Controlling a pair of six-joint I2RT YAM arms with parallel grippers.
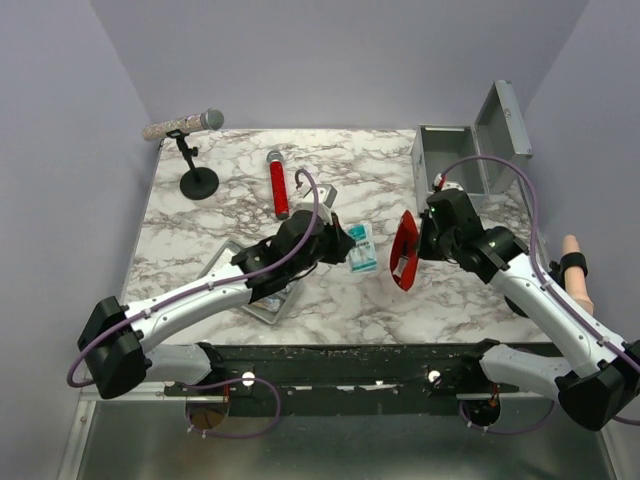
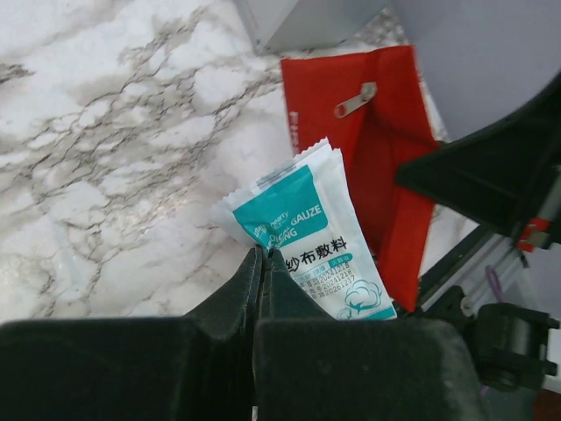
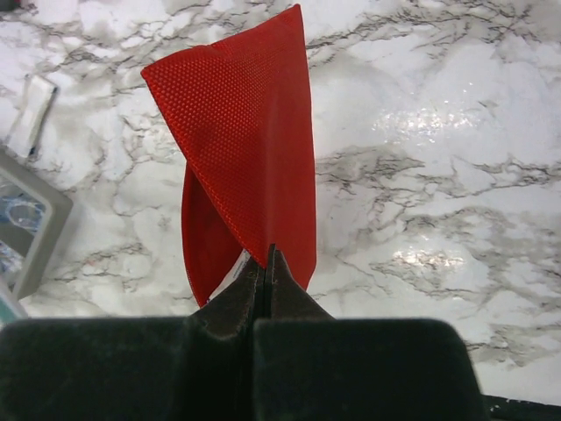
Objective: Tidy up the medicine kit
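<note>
A white marble tabletop (image 1: pixel 400 310) veined in grey holds a plain grey metal medicine kit (image 1: pixel 448 150). A bright red fabric pouch (image 3: pixel 245 149) shows a fine woven grid texture. A white gauze packet (image 2: pixel 316 237) bears a teal panel with white and dark lettering.

Gauze packet (image 1: pixel 361 250) just left of pouch (image 1: pixel 404 250), medicine kit (image 1: pixel 505 120) behind.

R gripper (image 3: pixel 266 263), black, bottom centre, jaws pressed together on near edge of red pouch (image 3: pixel 250 132). Pouch is woven fabric, narrowing to a point at top; its 2 layers part at lower L. Marble table (image 3: pixel 438 175), white w/ grey veins, beneath. Far L: corner of grey tray (image 3: pixel 39 228), white packet (image 3: pixel 31 114) just above it.
</note>
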